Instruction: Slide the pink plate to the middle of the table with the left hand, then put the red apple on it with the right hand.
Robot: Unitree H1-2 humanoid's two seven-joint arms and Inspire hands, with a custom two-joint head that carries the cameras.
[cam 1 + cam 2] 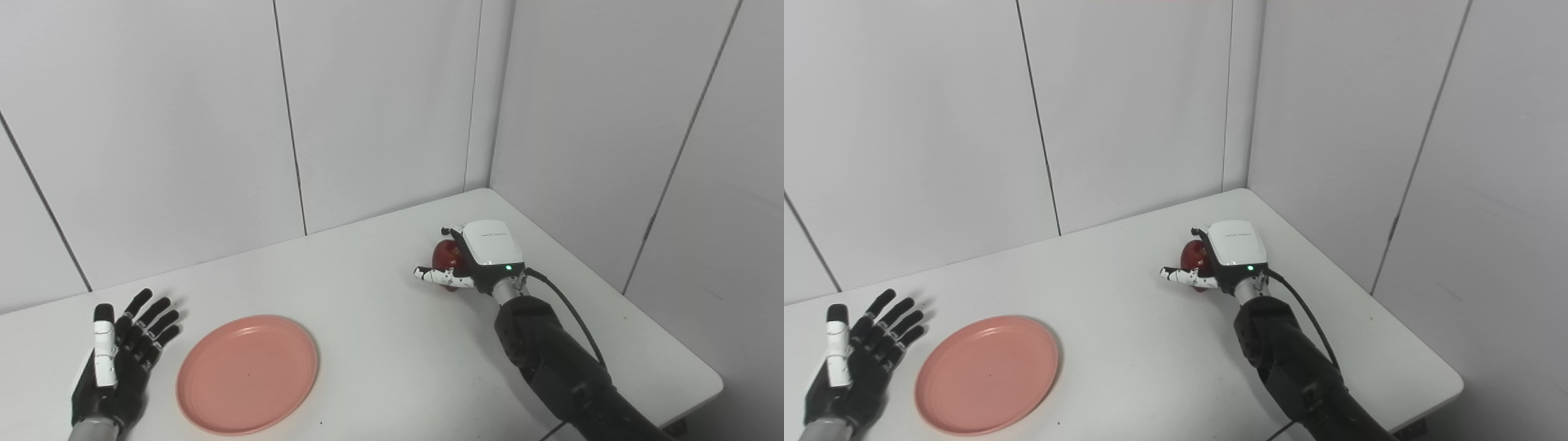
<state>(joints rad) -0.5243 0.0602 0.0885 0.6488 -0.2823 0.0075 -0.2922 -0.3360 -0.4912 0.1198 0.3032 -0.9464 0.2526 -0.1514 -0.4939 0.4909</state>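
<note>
The pink plate (247, 373) lies flat on the white table (380, 343), left of centre and near the front edge. My left hand (119, 361) rests just left of the plate, palm up with fingers spread, holding nothing. The red apple (446, 256) sits on the table towards the back right. My right hand (474, 257) covers it from the right: fingers curl over its far side and the thumb lies along its near side. Part of the apple is hidden behind the hand.
Grey panel walls stand behind the table and along its right side, meeting in a corner just beyond the apple. The table's right edge (686, 343) runs close to my right forearm. A black cable trails from the right wrist.
</note>
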